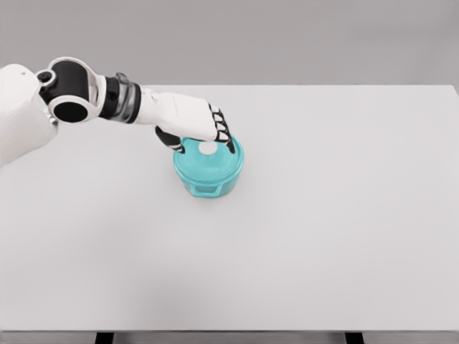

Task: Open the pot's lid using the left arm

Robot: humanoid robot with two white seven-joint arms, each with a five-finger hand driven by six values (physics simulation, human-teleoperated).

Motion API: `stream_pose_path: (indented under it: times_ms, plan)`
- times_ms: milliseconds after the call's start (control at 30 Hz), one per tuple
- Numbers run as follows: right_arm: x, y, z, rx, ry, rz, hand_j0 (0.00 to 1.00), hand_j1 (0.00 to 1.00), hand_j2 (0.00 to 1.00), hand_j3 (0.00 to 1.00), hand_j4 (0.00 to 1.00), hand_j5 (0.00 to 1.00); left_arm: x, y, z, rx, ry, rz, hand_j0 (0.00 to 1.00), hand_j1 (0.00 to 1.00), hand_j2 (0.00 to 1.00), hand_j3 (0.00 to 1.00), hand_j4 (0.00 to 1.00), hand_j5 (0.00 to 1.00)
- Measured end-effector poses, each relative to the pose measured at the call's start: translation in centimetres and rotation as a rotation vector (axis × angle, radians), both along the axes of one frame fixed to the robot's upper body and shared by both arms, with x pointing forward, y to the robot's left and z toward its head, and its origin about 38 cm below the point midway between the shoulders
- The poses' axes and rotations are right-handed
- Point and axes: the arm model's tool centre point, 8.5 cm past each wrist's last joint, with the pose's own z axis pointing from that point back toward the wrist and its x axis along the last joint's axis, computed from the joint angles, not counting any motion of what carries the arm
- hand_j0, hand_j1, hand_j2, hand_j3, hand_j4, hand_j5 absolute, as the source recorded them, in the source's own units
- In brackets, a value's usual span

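A teal pot (208, 179) stands on the white table (323, 215), left of the middle, with its teal lid (219, 163) seated on it. A small white knob (208, 149) tops the lid. My left hand (204, 142) hovers just over the lid, reaching in from the upper left. Its black-tipped fingers (224, 132) hang down on the knob's right side and the thumb (171, 139) on its left. The gap between them is wider than the knob, so the hand is open around it. The back part of the lid is hidden by the hand. My right arm is out of view.
The table's front edge runs along the bottom of the view, with dark legs just below it. A plain grey wall lies behind the table's far edge.
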Motion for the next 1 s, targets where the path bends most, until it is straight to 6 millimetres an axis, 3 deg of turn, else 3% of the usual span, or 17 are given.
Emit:
stream_pose_path:
  times_ms: [267,1000]
  plan:
    - [0.0,0.0,0.0,0.0,0.0,0.0,1.0,1.0,1.0,1.0,1.0,1.0,0.1,0.0,-0.2,0.009,-0.005,0.0,0.8,0.8,0.8,0.8,0.8,0.8]
    - [0.0,0.0,0.0,0.0,0.0,0.0,1.0,1.0,1.0,1.0,1.0,1.0,0.2,-0.8,-1.4,0.046,-0.022,-0.006,0.78,0.78,0.78,0.78,0.78,0.78]
